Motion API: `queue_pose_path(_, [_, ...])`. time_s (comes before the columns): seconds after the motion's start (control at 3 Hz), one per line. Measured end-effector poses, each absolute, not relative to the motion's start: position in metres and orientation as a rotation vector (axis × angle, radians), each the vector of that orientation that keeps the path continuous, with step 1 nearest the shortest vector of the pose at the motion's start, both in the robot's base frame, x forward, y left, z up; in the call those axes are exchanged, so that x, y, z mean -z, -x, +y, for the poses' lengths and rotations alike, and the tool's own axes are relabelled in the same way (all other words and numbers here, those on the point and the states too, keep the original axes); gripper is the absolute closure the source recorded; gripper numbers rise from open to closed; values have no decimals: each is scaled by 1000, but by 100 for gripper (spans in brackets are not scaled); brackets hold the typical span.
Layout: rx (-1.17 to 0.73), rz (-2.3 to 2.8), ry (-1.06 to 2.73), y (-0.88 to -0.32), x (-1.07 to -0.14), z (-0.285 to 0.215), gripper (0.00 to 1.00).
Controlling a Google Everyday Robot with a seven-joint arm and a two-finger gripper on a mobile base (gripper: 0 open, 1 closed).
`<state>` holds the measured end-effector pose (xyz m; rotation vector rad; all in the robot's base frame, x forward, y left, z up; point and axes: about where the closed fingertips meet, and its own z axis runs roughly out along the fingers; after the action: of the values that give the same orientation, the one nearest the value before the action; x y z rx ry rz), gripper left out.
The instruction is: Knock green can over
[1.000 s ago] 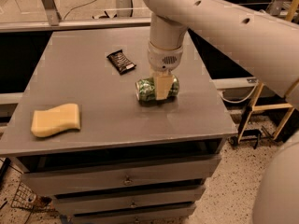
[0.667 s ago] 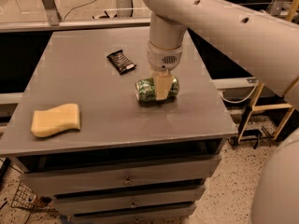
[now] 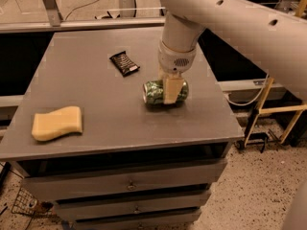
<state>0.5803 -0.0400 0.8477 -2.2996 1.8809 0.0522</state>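
Observation:
The green can (image 3: pixel 154 91) lies on its side on the grey table (image 3: pixel 96 114), right of the middle, with its silver top facing left. My gripper (image 3: pixel 171 94) comes straight down from the white arm and sits right at the can, with a tan part of it across the can's right half. Part of the can is hidden behind the gripper.
A black snack wrapper (image 3: pixel 124 63) lies behind and left of the can. A yellow sponge (image 3: pixel 56 123) lies near the table's front left edge. The table's right edge is close to the can. Drawers sit below the tabletop.

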Motion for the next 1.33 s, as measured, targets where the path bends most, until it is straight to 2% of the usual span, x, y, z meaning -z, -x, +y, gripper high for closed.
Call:
queue_pose_path(0.33, [-49,1869,2228,-573,-865,-52,6])
queue_pose_path(0.67, [-41,1869,2208,-571,-878,-59,0])
queue_pose_path(1.33, [14,1948,2186,-558,-898,-80,0])
